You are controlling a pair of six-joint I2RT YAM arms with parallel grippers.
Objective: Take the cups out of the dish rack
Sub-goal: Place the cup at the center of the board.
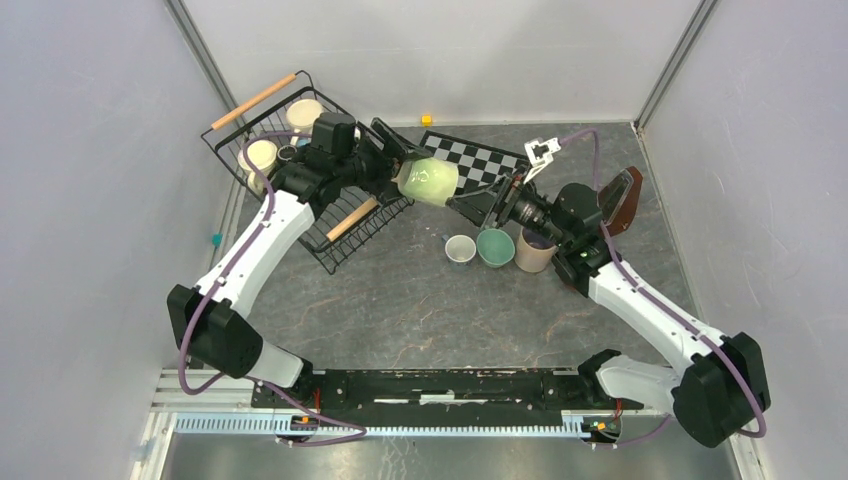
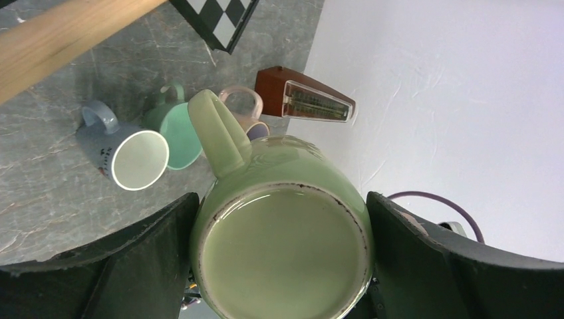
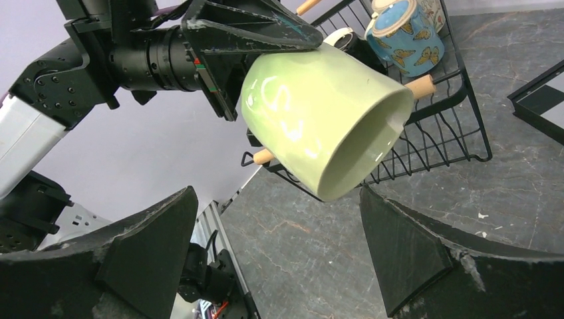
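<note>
Fingers [image 2: 133, 266] of the left gripper [image 2: 282, 279] clamp the light green mug [image 1: 428, 182] at upper centre, clear of the dish rack [image 1: 335, 250] (upper left). Right gripper [image 3: 279, 266], fingers [image 3: 100, 266] spread, should enclose the mug's rim before release.

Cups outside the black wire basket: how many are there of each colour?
Light green cup, held by the left gripper: 1
Teal cup: 1
Beige-pink cup: 1
Grey-blue cup, white inside: 1
Total: 4
</note>
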